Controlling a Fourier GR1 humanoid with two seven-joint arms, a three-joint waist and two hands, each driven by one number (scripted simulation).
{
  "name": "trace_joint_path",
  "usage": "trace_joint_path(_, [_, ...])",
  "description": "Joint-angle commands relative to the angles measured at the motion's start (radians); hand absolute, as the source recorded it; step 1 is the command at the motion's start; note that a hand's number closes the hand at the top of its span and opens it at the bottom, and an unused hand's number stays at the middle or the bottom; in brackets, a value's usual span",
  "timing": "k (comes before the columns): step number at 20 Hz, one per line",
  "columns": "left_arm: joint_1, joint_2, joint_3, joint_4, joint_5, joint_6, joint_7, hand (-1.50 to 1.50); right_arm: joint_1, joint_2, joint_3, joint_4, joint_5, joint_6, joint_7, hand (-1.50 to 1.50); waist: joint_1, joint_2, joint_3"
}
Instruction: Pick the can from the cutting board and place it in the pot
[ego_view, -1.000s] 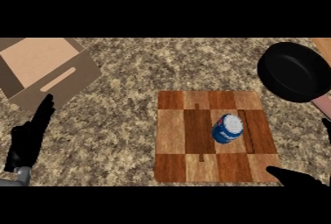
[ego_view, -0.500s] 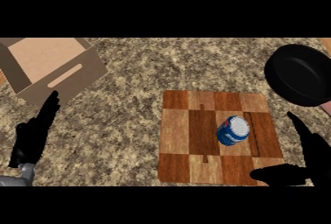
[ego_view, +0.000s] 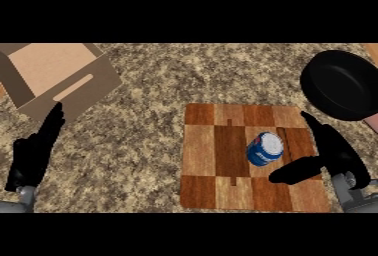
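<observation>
A blue can (ego_view: 264, 149) with a white top stands on the checkered wooden cutting board (ego_view: 221, 170), right of its middle. My right hand (ego_view: 336, 155) is open just to the can's right, fingers stretched up along the board's right edge and thumb reaching left below the can, not touching it. The black pot (ego_view: 341, 84) sits at the far right, above the board. My left hand (ego_view: 33, 152) rests open at the left edge, fingers up.
An open cardboard box (ego_view: 55, 75) lies at the upper left on the speckled granite counter (ego_view: 140, 130). A pale handle end (ego_view: 371, 121) of the pot shows at the right edge.
My right hand has come up from the lower right corner and now stands beside the can. The view has barely shifted, so the board and pot sit in about the same place.
</observation>
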Motion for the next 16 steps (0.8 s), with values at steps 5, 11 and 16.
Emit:
trace_joint_path(5, [0.027, 0.006, 0.015, -0.04, -0.003, 0.004, 0.031, 0.0, -0.149, 0.051, 0.035, 0.157, -0.04, 0.115, 0.24, -1.5, -0.027, -0.009, 0.002])
trace_joint_path(11, [0.023, -0.01, 0.024, 0.013, -0.014, -0.003, -0.004, 0.0, -0.263, 0.132, 0.054, 0.322, -0.058, 0.128, 0.24, -1.5, -0.038, -0.005, 0.001])
trace_joint_path(16, [0.041, -0.02, 0.032, -0.013, -0.022, 0.014, 0.001, 0.0, -0.268, 0.168, 0.074, 0.384, -0.037, 0.108, 0.24, -1.5, -0.045, -0.008, 0.003])
